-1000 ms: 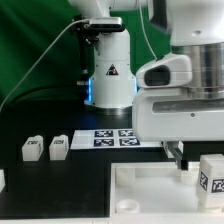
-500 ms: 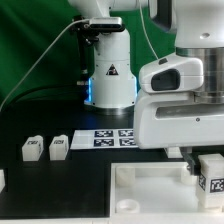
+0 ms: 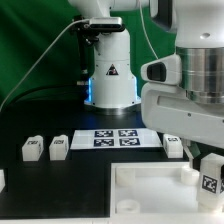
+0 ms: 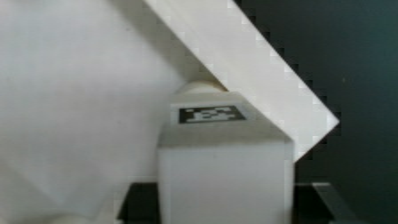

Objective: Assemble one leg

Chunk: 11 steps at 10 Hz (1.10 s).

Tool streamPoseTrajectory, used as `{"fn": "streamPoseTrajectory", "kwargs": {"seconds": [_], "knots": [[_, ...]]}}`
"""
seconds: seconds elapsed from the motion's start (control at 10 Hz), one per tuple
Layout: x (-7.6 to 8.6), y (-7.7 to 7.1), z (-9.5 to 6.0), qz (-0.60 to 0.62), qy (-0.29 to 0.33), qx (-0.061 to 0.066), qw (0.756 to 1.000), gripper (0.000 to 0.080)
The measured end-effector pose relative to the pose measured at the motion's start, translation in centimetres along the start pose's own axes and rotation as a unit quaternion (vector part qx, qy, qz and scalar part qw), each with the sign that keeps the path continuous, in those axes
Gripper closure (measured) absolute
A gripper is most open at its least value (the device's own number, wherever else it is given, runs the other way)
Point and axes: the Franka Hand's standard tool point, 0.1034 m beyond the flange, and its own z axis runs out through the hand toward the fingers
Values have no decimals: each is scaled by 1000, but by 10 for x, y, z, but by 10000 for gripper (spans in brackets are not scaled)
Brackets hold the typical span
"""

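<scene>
My gripper [image 3: 208, 166] is shut on a leg [image 3: 210, 180], a small white block with a black-and-white tag, and holds it over the right corner of the large white panel [image 3: 150, 192]. In the wrist view the leg [image 4: 222, 150] stands between my two dark fingers [image 4: 150, 196], and the gripper [image 4: 228, 198] is closed on its sides. The panel [image 4: 71, 110] fills the space behind it. Three other legs stand on the black table: two on the exterior view's left [image 3: 32, 149] [image 3: 58, 147] and one just behind the panel [image 3: 173, 146].
The marker board [image 3: 118, 136] lies in front of the arm's white base [image 3: 108, 75]. A small white piece [image 3: 2, 179] shows at the exterior view's left edge. The green backdrop stands behind.
The arm's white hand has moved toward the exterior view's right and uncovered the leg behind the panel. The held leg has stayed at the right corner, shifting only slightly.
</scene>
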Motion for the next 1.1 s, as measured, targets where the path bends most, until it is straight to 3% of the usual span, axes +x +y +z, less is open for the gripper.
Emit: {"fn": "streamPoseTrajectory", "kwargs": {"seconds": [0.2, 0.5, 0.8, 0.9, 1.0, 1.1], "knots": [[3, 3, 1, 166, -16, 9, 986, 505], [4, 4, 0, 337, -28, 5, 941, 505], [2, 4, 1, 278, -25, 7, 960, 504], [-4, 1, 3, 209, -18, 15, 978, 311], [-6, 0, 6, 112, -10, 23, 993, 311], [-7, 0, 7, 42, -6, 26, 999, 186]]}}
